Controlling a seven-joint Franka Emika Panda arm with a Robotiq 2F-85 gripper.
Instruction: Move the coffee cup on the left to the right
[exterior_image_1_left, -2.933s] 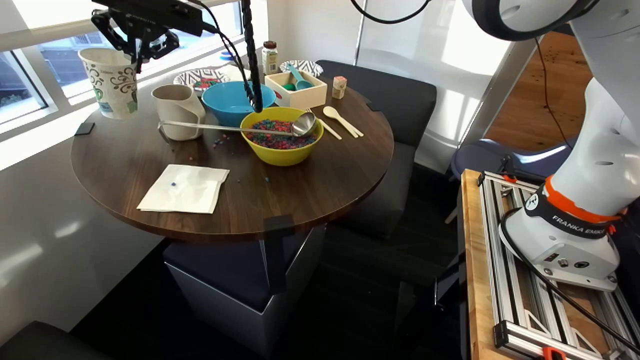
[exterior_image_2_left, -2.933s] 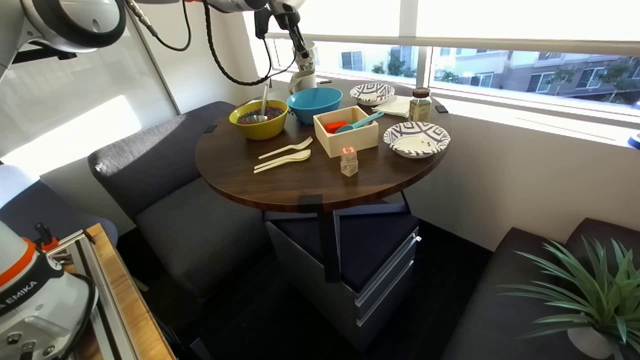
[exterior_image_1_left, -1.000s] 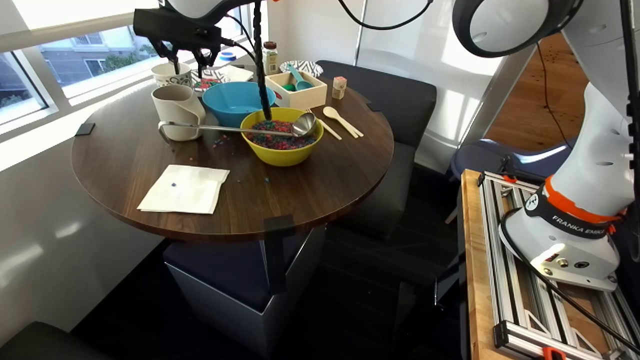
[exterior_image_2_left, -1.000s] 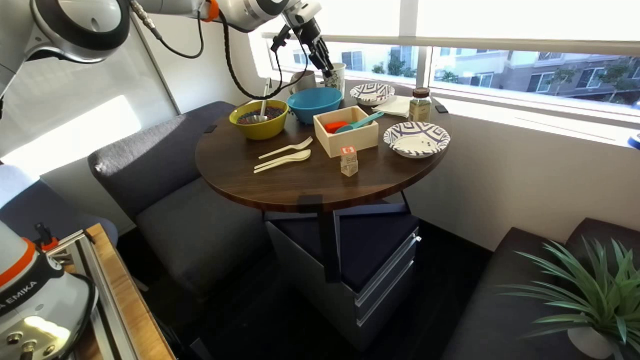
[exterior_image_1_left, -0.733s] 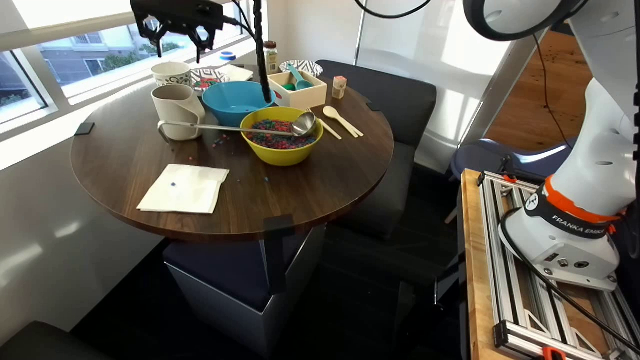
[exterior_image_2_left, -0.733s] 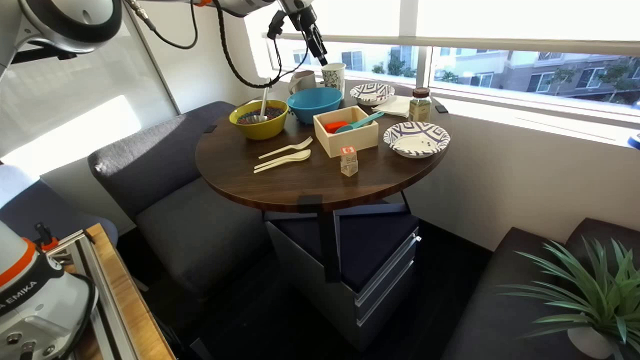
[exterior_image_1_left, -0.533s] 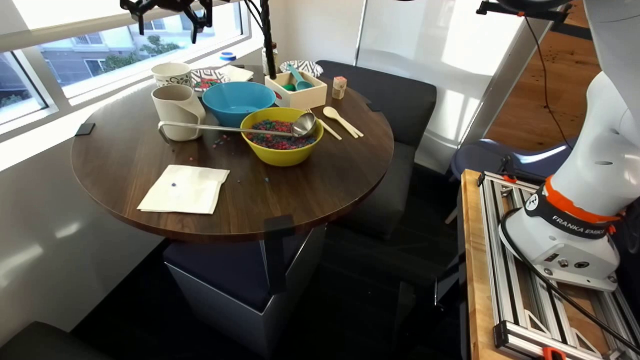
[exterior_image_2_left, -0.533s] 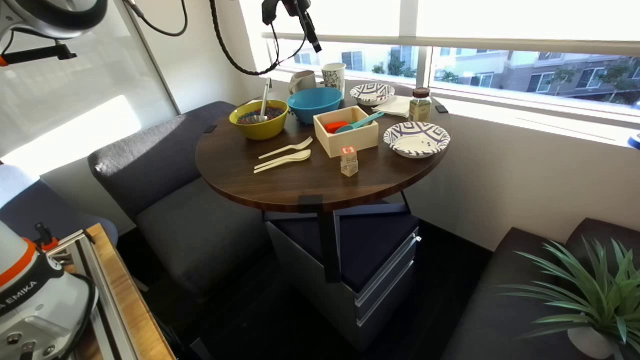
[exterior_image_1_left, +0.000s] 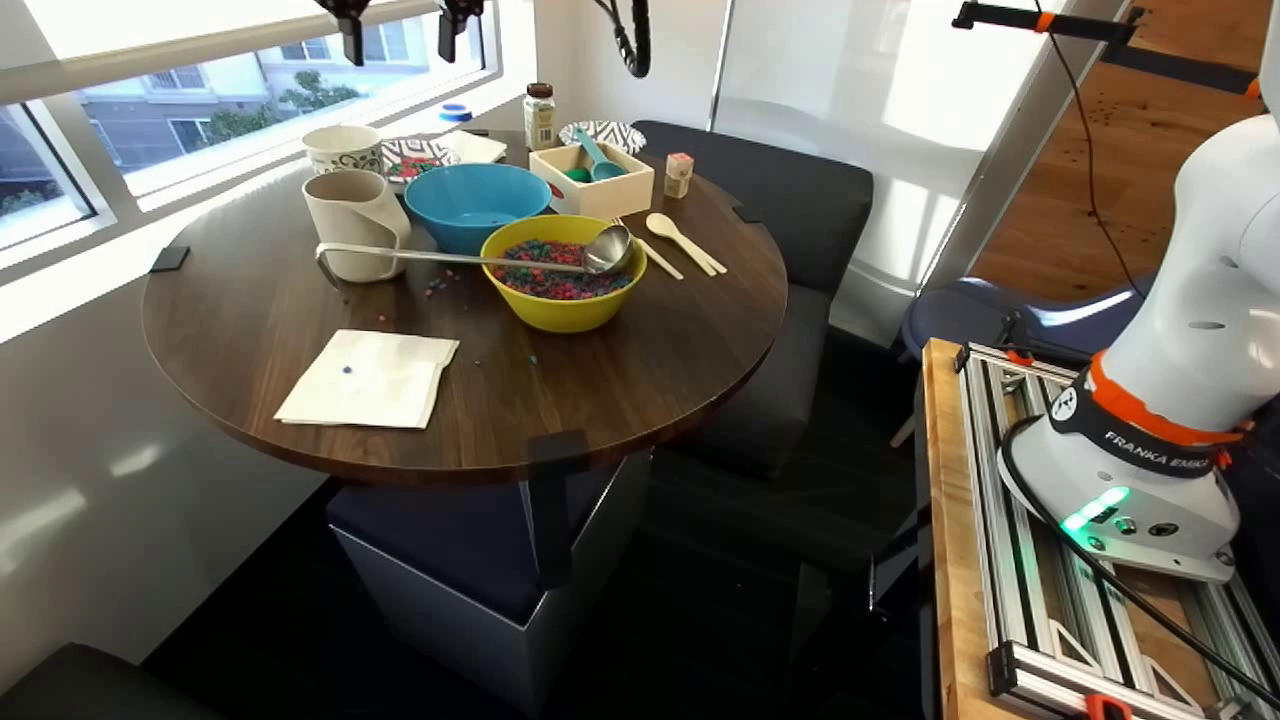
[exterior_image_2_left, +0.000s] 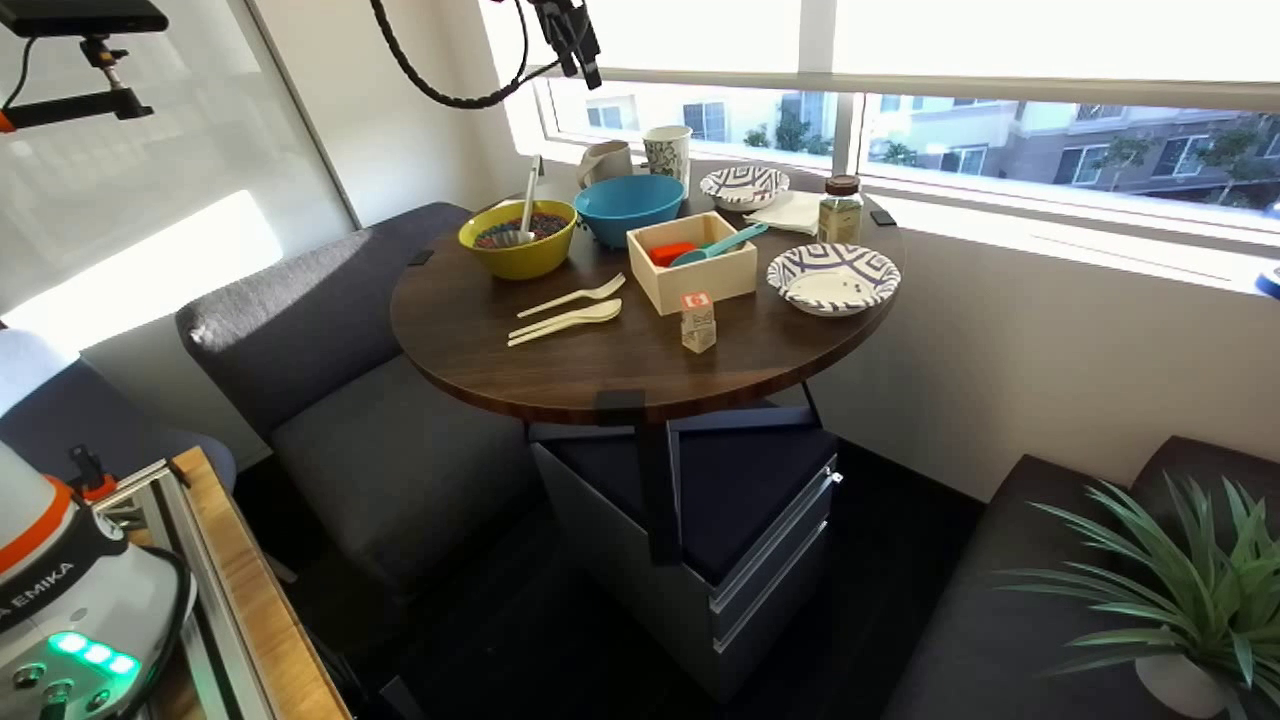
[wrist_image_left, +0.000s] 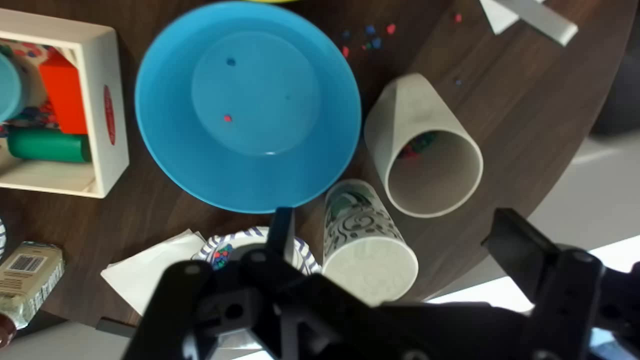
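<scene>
The robot base (exterior_image_1_left: 1120, 478) is showing "FRANKA EMIKA", the bottle (wrist_image_left: 29, 285) a barcode; red marks on block (exterior_image_2_left: 698, 323) and box (wrist_image_left: 111, 155) are looking illegible.

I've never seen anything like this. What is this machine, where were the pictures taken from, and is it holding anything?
It's a robot arm: a jointed white limb ending in black jaws. Two pictures were taken from outside it, from different places; the close-up looks down from its wrist, so the jaws show along the bottom. On the round table stand a patterned paper cup, a plain whitish cup, a blue bowl, a wooden box and a yellow bowl of tiny coloured bits with a ladle across it, among other things. The jaws stand open above the table, holding nothing.
</scene>
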